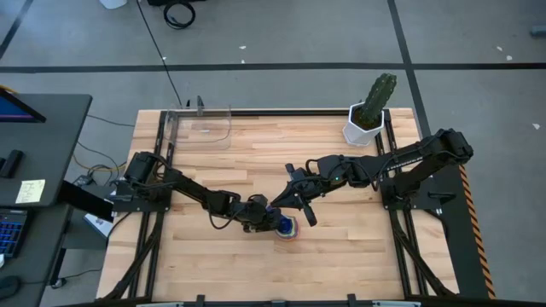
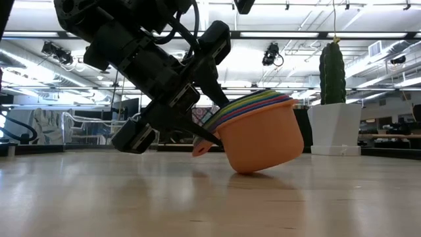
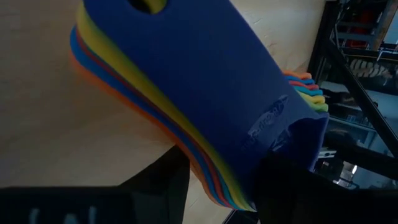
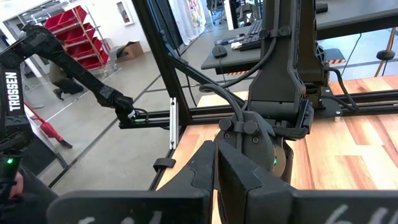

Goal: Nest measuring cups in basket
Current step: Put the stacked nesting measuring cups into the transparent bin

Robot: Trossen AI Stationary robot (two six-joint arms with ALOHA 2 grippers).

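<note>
The measuring cups (image 2: pixel 260 135) sit nested in one stack, orange outermost and dark blue (image 3: pixel 205 74) on top, near the table's front middle (image 1: pixel 286 228). The stack is tilted, with the orange cup's lower edge on the wood. My left gripper (image 3: pixel 224 183) reaches in from the table's left (image 1: pixel 266 217) and is shut on the stacked handles. My right gripper (image 4: pixel 214 174) hangs shut and empty above the table, its fingertips just behind the stack (image 1: pixel 300 205). The clear basket (image 1: pixel 205 128) stands at the far left edge, away from both grippers. My left gripper pinches the whole stack of handles (image 3: pixel 249 155) between its two fingers, one finger (image 3: pixel 289 183) against the dark blue top handle and the other (image 3: pixel 163 186) against the orange bottom one. It comes slanting down from the table's left. The cups tilt, handles clear of the table (image 2: pixel 202 150), the orange base touching it.
A cactus in a white pot (image 1: pixel 368 115) stands at the far right corner. Black frame rails run along the table's sides (image 1: pixel 162 170). Bare wood lies between the cups and the basket (image 1: pixel 230 170).
</note>
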